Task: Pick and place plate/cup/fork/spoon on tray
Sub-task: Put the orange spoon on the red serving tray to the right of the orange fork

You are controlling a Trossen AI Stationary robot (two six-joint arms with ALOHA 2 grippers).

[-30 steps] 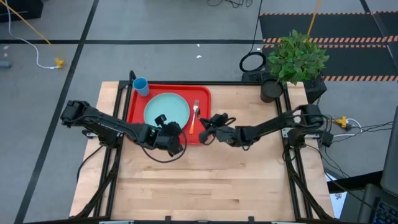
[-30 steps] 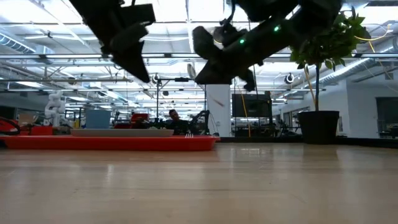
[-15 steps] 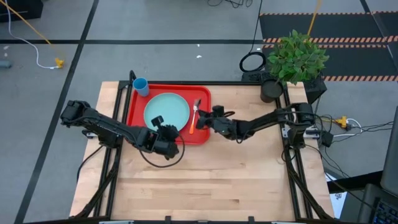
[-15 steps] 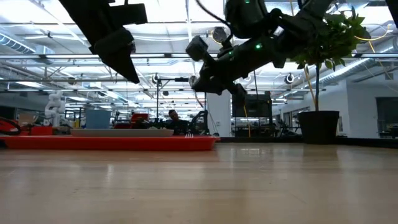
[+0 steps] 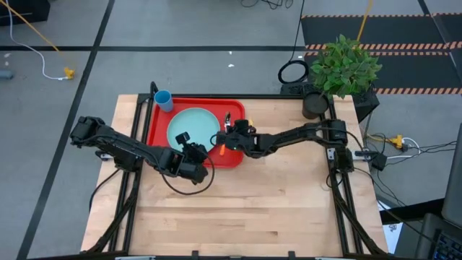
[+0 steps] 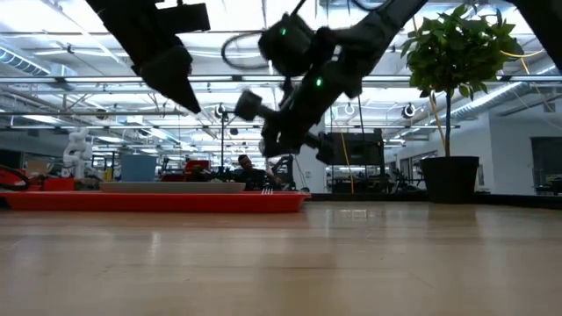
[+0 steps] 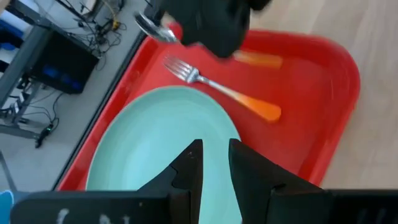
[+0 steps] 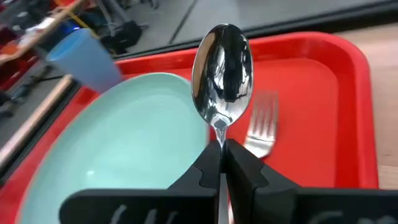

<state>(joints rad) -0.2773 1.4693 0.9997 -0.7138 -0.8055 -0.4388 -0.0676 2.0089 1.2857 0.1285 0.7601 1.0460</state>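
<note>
The red tray [image 5: 234, 159] lies at the table's far left. On it rest the mint plate [image 5: 193, 126], the blue cup [image 5: 163, 100] at the far left corner, and the fork [image 7: 217, 87] right of the plate, lying flat with its tines [image 8: 264, 112] toward the far side. My right gripper [image 5: 225, 137] hovers over the tray's right part, above the fork, shut on the spoon [image 8: 222, 68]. My left gripper [image 7: 215, 163] hovers over the plate's near edge, empty, its fingers a narrow gap apart. My right gripper pinches the spoon's thin metal neck [image 8: 219, 134], just behind the bowl, between its two fingertips. The spoon lies along the fingers, and its bowl [image 8: 222, 68] sticks out ahead of them. In the left wrist view the orange handle [image 7: 258, 59] shows behind the gripper. The spoon is clear of the tray.
A potted plant [image 5: 339, 68] stands at the table's far right corner. Bare wooden table [image 5: 253, 209] stretches across the near half and to the right of the tray. Both arms are close together over the tray.
My right gripper has gone toward the table's left edge and a little toward the far edge. It has gone from above the tray's right part, beside the fork, to over the fork.
</note>
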